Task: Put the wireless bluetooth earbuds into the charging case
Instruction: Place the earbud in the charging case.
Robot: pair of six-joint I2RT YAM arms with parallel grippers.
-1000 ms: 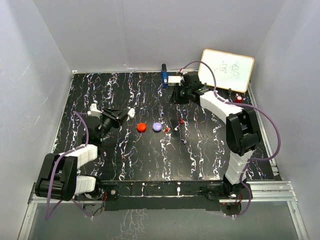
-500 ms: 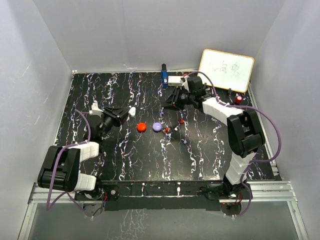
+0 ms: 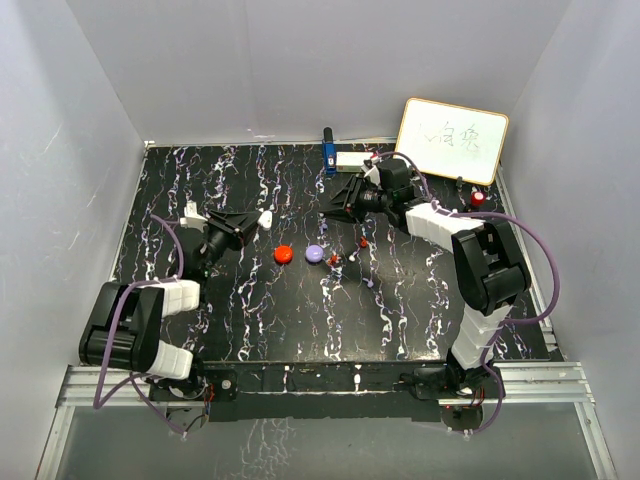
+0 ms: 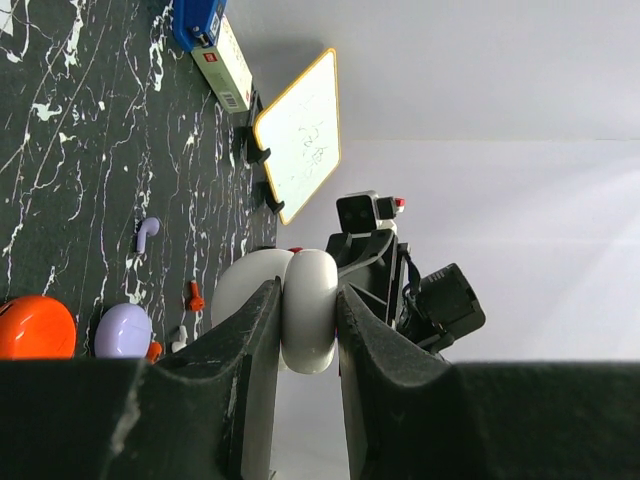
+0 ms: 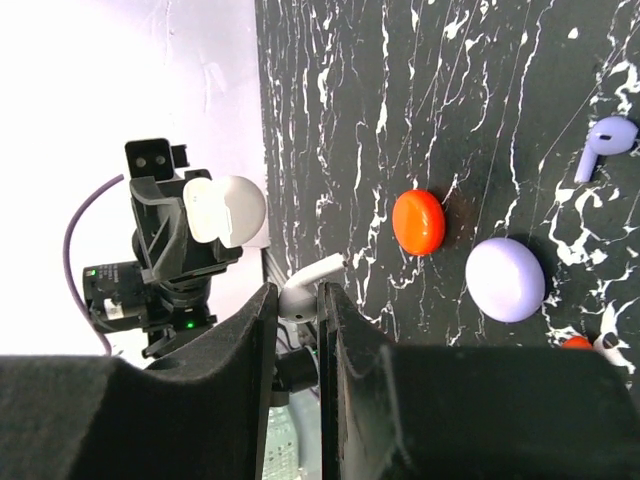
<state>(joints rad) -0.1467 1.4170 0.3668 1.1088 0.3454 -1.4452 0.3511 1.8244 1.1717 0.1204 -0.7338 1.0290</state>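
**Both pincers loaded**

The left pincer [image 4: 306, 295] is clamped on the white charging case [image 4: 312, 335]. The right pincer [image 5: 297, 296] pinches a white earbud [image 5: 322, 268]. A purple earbud [image 5: 605, 138] lies on the tabletop [image 3: 250, 300], near the red puck [image 5: 418, 222] and lilac puck [image 5: 505, 278].

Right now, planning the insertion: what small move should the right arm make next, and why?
Probably ease the right gripper toward the case: it grips a white earbud, the left gripper holds the case raised opposite it, and a gap separates them.
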